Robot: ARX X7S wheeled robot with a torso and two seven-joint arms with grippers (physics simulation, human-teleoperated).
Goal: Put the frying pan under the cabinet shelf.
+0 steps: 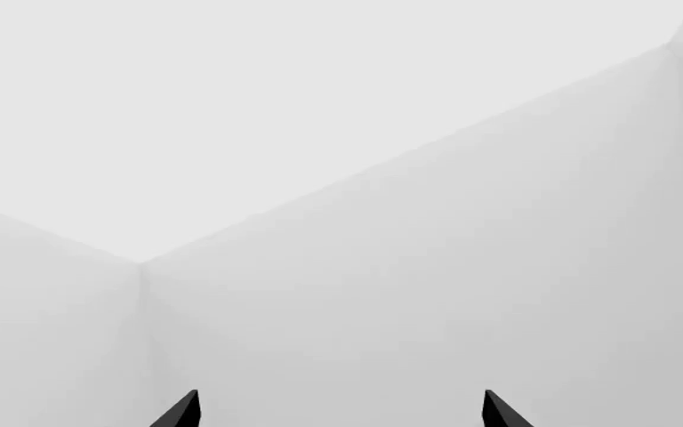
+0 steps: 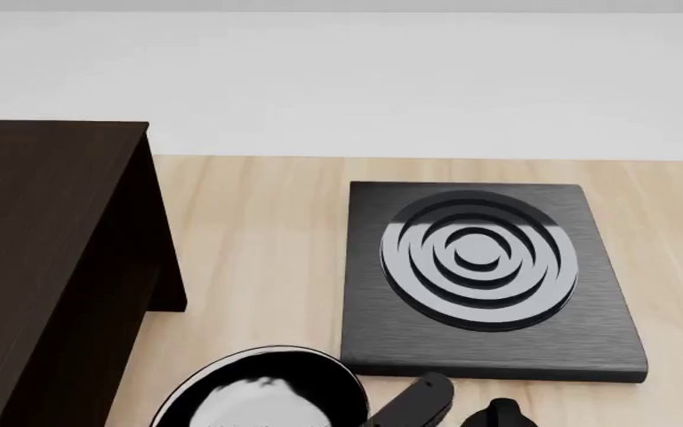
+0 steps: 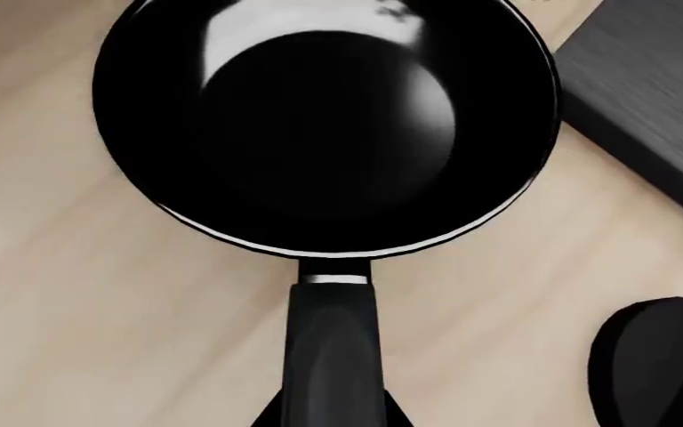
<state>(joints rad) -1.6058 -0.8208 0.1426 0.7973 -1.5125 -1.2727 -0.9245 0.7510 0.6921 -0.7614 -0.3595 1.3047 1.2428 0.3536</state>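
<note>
My right gripper [image 3: 330,411] grasps the frying pan [image 3: 324,124] by its handle, just beside the hob [image 2: 490,276] on the tabletop [image 2: 259,240]. The cabinet shelf [image 2: 45,267] stands near (to the pan's left). My left gripper [image 1: 341,411] is released, facing blank walls.

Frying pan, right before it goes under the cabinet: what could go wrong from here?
1. The right gripper sits at the far end of the frying pan handle; only the tips show, so grip is uncertain, and the pan could tilt or slip.
2. The hob lies close beside the pan, so a swing might clip it.
3. The cabinet shelf open side faces the pan; the opening is visible from the head view, but the rim could hit a panel.
</note>
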